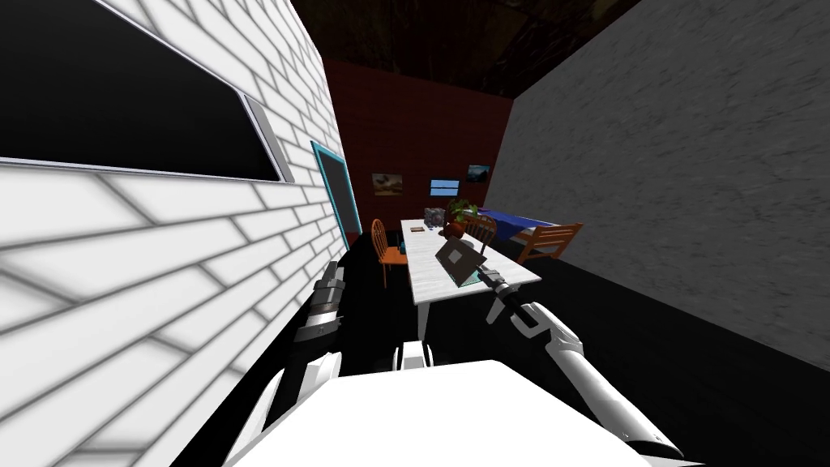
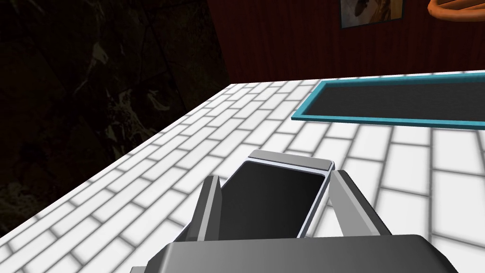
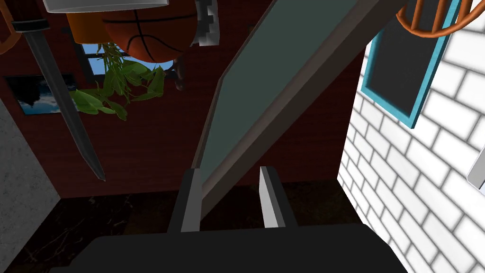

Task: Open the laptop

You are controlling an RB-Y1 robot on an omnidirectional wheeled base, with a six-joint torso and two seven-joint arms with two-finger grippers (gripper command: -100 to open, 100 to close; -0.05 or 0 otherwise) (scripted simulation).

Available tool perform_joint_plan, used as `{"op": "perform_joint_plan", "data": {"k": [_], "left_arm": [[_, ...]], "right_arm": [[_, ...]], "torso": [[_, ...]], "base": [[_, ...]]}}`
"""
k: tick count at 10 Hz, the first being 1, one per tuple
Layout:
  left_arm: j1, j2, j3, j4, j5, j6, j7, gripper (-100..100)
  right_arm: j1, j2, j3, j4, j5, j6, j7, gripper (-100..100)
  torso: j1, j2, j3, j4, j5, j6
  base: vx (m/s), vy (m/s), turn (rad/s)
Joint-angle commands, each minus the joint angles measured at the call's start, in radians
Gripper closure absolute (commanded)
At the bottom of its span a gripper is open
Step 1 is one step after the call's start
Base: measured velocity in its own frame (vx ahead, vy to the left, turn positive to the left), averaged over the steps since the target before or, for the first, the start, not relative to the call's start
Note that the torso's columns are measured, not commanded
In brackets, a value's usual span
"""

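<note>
Laptop (image 1: 459,261) on near end of white worktop (image 1: 425,272), lid raised partway and tilted. Right gripper (image 3: 229,173) open at laptop, lid's edge against its left finger, arm reaching in over worktop's near right corner. Left gripper (image 2: 275,176) released, fingers spread wide, low beside white brick wall (image 1: 162,284), well apart from worktop. Basketball (image 3: 151,33) and plant (image 3: 118,85) farther along worktop; orange chair (image 1: 389,247) beside it.

Laptop (image 1: 459,259): dark grey lid, paler square patch. Bench (image 1: 429,280): white. Side wall (image 1: 162,267): white brick pattern, grey joints. Door frame (image 2: 379,121): teal. Chair (image 1: 391,255): orange. Basketball (image 3: 149,33): orange, black lines.
</note>
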Motion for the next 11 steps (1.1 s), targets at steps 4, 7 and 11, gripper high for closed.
{"op": "perform_joint_plan", "data": {"k": [4, 7, 11], "left_arm": [[0.0, 0.0, 0.0, 0.0, 0.0, 0.0, 0.0, 0], [0.0, 0.0, 0.0, 0.0, 0.0, 0.0, 0.0, 0], [0.0, 0.0, 0.0, 0.0, 0.0, 0.0, 0.0, 0]], "right_arm": [[-0.015, 0.051, 0.014, 0.063, -0.037, -0.022, -0.026, 100], [-0.019, 0.15, 0.031, 0.147, -0.084, -0.077, -0.044, 100], [-0.031, 0.059, 0.026, 0.102, -0.104, -0.04, -0.119, -100]], "torso": [[0.002, 0.001, 0.001, 0.0, 0.0, -0.002], [0.001, 0.0, 0.0, 0.003, 0.003, -0.001], [0.01, 0.01, 0.005, 0.013, 0.012, 0.003]], "base": [[-0.006, -0.058, 0.018], [0.014, -0.101, 0.01], [-0.008, 0.011, -0.006]]}}
